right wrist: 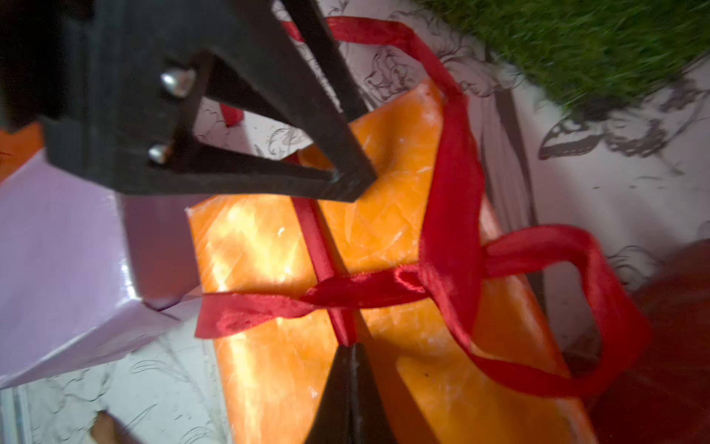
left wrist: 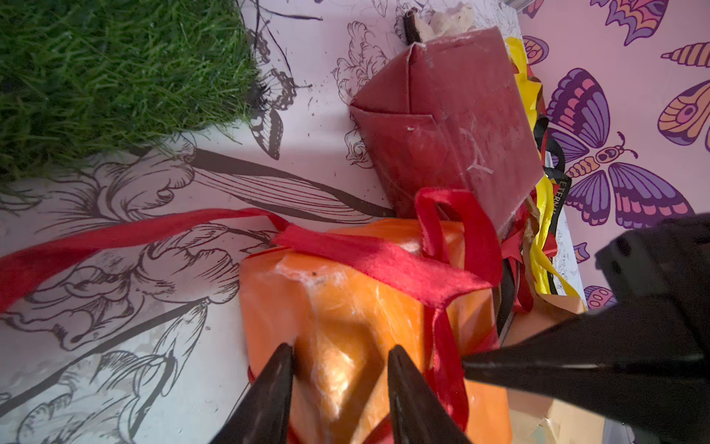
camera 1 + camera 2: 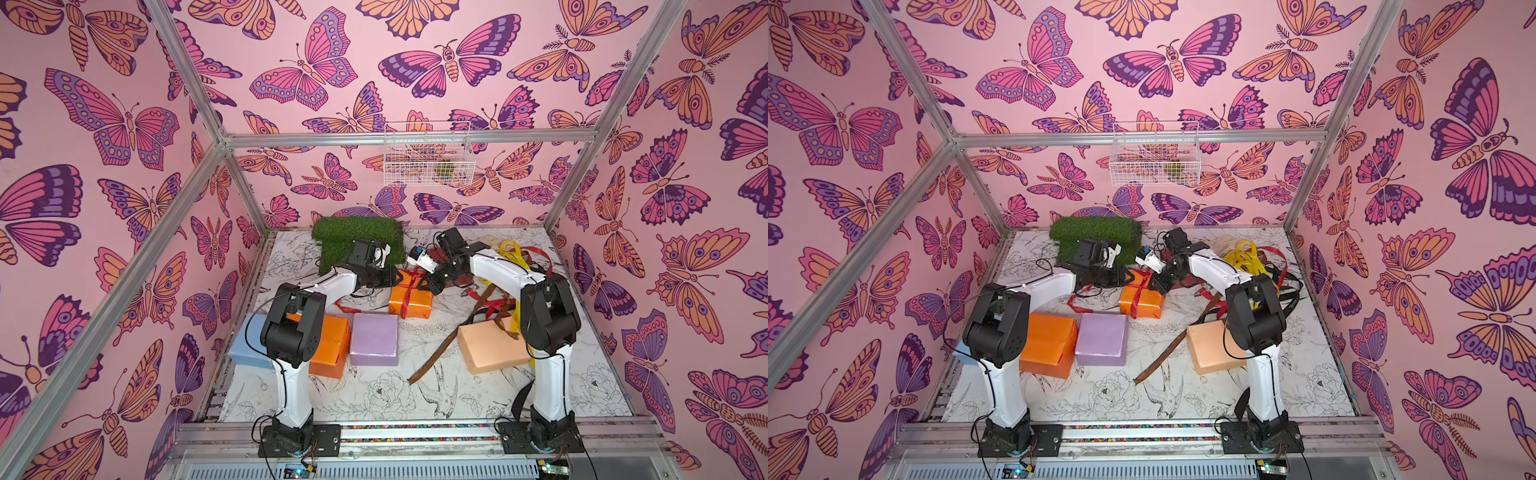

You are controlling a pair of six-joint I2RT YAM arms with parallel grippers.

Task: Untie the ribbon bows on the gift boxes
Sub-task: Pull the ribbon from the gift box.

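An orange gift box (image 3: 409, 301) (image 3: 1140, 302) tied with a red ribbon bow (image 1: 449, 230) lies mid-table, behind the lilac box. One bow loop (image 1: 584, 276) still stands beside the knot, and a long red tail (image 2: 115, 234) trails over the table towards the turf. My left gripper (image 2: 340, 348) (image 3: 392, 277) is part open over the box's end. My right gripper (image 1: 349, 346) (image 3: 428, 286) is shut on the red ribbon strand that crosses the box top. Left fingers (image 1: 338, 169) show in the right wrist view.
Bare boxes: pale blue (image 3: 247, 343), orange (image 3: 332, 345), lilac (image 3: 374, 338), peach (image 3: 488, 347), dark red (image 2: 442, 115) just behind the tied box. Loose yellow, red and black ribbons (image 3: 515, 257) pile at back right. Brown ribbon (image 3: 440, 353) lies mid-table. Green turf (image 3: 357, 237) at back. Wire basket (image 3: 428, 156) hangs on the wall.
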